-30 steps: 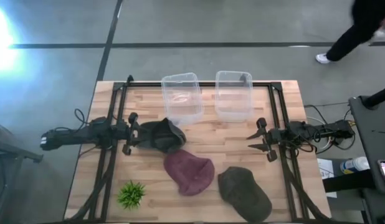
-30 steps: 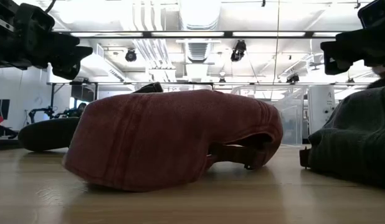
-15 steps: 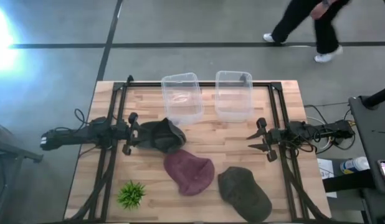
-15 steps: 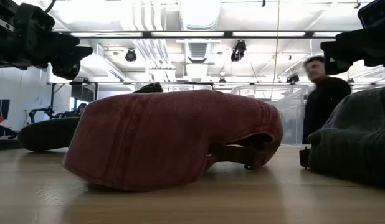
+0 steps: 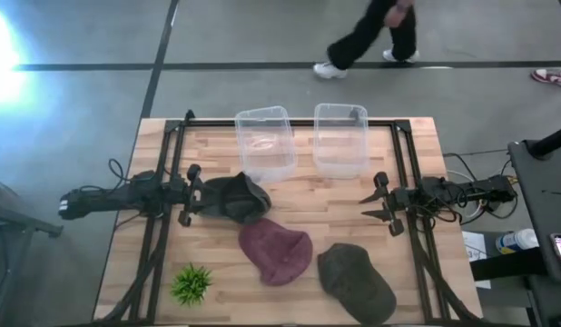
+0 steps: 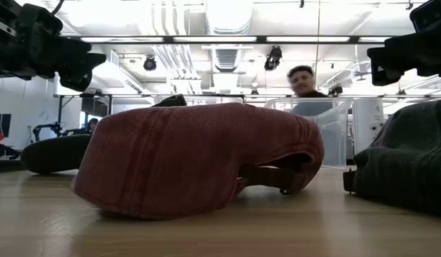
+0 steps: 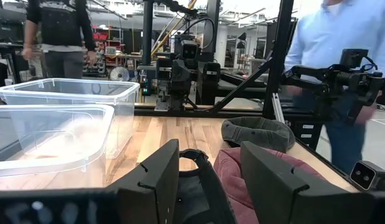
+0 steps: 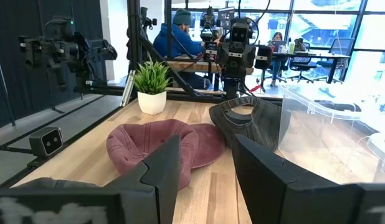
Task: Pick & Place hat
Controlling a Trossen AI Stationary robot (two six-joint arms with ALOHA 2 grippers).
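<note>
Three hats lie on the wooden table. A dark cap sits hollow side up at the left, a maroon hat in the middle, and an olive hat toward the near right. My left gripper is open and level with the table. It stands at the dark cap's left edge, which shows between its fingers; I cannot tell whether they touch. My right gripper is open and hovers over bare wood on the right, above and beyond the olive hat. The maroon hat rests on its brim edge.
Two clear plastic bins stand side by side at the far edge. A small potted plant sits at the near left. Black frame rails run along both sides. A person walks on the floor beyond the table.
Both arms and all three hats have kept still. Only a person beyond the table's far edge has walked from the right toward the left.
</note>
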